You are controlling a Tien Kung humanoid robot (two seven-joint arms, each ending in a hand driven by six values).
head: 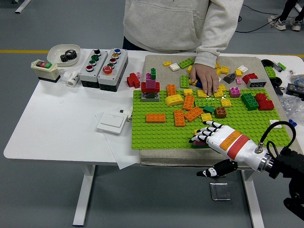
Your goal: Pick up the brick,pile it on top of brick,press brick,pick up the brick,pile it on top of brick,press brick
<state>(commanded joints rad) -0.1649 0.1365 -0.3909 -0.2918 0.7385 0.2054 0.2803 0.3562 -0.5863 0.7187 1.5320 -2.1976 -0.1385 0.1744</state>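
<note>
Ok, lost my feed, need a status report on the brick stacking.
Right hand flat, fingers spread, on small brick stack at green baseplate's near edge. Left hand out of view. Person's hand rests on loose bricks, far side.

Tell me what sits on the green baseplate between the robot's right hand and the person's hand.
In the head view, between the right hand and the person's hand lie loose bricks on the green baseplate: a brown brick, a yellow brick and a dark green brick.
</note>
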